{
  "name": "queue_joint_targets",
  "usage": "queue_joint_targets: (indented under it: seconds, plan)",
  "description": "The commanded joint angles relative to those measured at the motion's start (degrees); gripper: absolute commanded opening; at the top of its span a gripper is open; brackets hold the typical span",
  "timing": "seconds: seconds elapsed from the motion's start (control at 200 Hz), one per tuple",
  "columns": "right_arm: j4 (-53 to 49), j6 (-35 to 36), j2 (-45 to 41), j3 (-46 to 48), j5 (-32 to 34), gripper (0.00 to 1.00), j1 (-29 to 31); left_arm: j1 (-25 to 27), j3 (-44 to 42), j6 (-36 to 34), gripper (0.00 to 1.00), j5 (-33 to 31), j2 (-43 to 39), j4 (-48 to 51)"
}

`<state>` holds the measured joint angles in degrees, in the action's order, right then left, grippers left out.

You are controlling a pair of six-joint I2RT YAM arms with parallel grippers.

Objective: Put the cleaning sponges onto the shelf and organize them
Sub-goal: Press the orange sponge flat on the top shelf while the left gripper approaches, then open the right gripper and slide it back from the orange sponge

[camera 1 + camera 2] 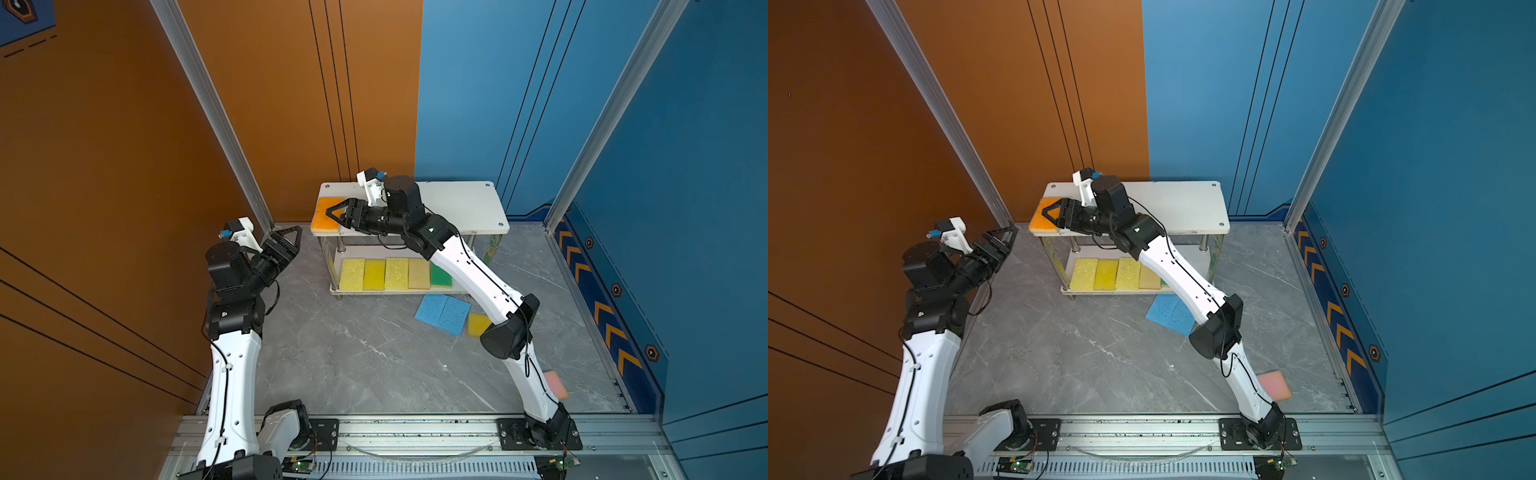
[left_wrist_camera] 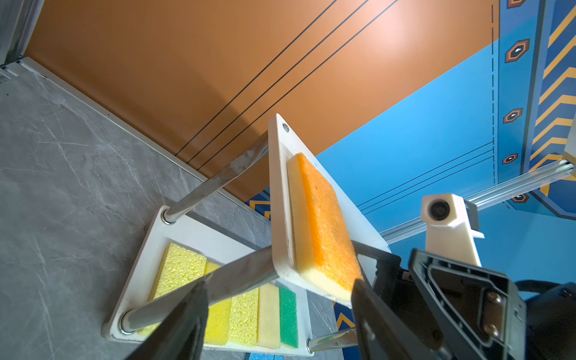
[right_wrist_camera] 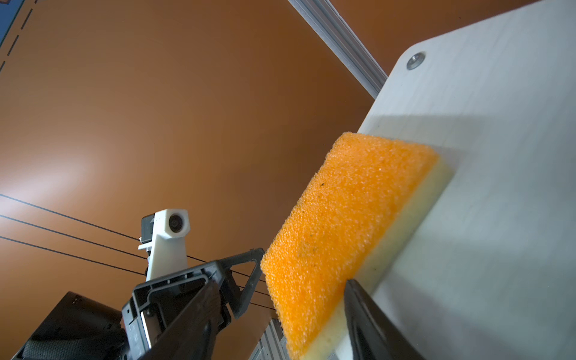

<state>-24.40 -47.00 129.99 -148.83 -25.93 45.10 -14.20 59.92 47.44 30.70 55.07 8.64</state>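
The white shelf (image 1: 465, 203) stands at the back. An orange sponge (image 1: 326, 212) (image 3: 343, 218) lies at the left end of its top board. My right gripper (image 1: 338, 212) (image 3: 280, 282) is open around it, one finger against the sponge's pale edge, the other clear of the orange face. On the lower board lie three yellow sponges (image 1: 374, 274), a beige one (image 1: 419, 273) and a green one (image 1: 440, 275). On the floor are two blue sponges (image 1: 442, 312), a yellow one (image 1: 478, 324) and a pink one (image 1: 556, 384). My left gripper (image 1: 291, 237) (image 2: 277, 286) is open and empty, left of the shelf.
An aluminium post (image 1: 232, 137) and the orange wall stand close behind the left gripper. The right arm's elbow (image 1: 509, 328) hangs over the blue and yellow sponges on the floor. The blue wall with chevron trim (image 1: 602, 316) bounds the right side.
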Motion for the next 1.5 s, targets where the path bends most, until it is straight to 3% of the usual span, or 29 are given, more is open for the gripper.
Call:
queue_joint_targets:
  seconds: [0.0,0.265,0.511,0.776,1.006,1.492]
  plan:
    - [0.65,-0.38,2.02,-0.45,0.81,0.65,-0.71,1.04,-3.15,-1.76,0.73,2.01,-2.77,4.56]
    - [0.57,0.11,1.14,0.41,0.91,0.65,-1.15,3.30,-5.41,-0.33,0.72,3.60,-4.79,4.89]
    - [-3.07,7.88,-8.00,9.00,5.90,0.65,1.47,3.37,-5.77,-1.57,0.72,4.29,-5.37,7.04]
    - [-4.42,10.24,-15.01,16.66,5.31,0.66,4.89,2.86,-7.18,-1.50,0.72,4.14,-6.99,8.16]
    - [-4.42,8.32,-13.21,14.41,3.04,0.66,7.32,2.25,-7.54,-1.21,0.72,3.85,-7.80,9.10]
    - [-4.18,5.08,-2.65,3.14,1.65,0.66,5.44,1.80,-7.54,-1.89,0.72,3.93,-8.09,9.99]
